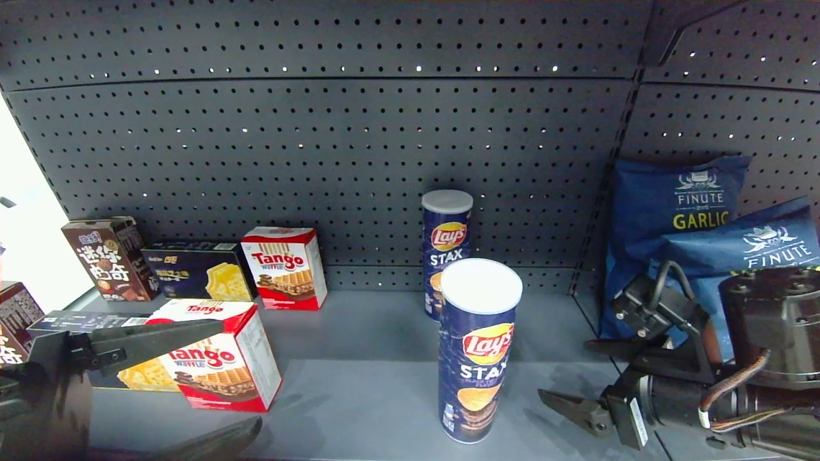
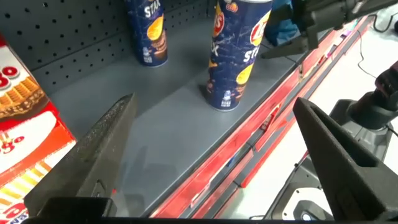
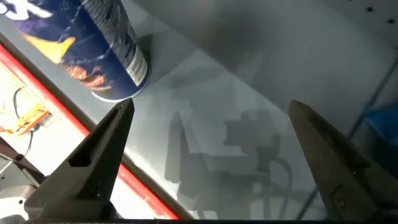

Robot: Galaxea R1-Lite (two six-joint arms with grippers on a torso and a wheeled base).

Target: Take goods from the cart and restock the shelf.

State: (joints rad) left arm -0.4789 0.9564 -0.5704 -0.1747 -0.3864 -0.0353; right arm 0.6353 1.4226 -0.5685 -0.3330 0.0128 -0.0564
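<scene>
- L gripper: fingers spread wide, nothing pinched. It hangs low at the shelf front, left side.
- R gripper: fingers spread wide, nothing pinched. It hangs at the shelf front, right of the front can, apart from it.
- Front can: upright on the shelf near the front edge, lid on. It stands in line ahead of the rear can, which is by the back panel.
- Front box: on the shelf just beside my L fingers, not between them.
- Back row: three boxes along the back panel, left side.
- Bags: two, leaning in the next bay to the right.
- Status (est.): restock partly done. Cans, boxes and bags are placed, and no item is in hand.
- Remaining (est.): bare floor lies between boxes and cans, so there is room for more stock. Next cycle needs a fresh pick from the cart with either arm.
- Risk (est.): the front can is tall and close to my R fingers, so I must swing clear of it on exit.
</scene>
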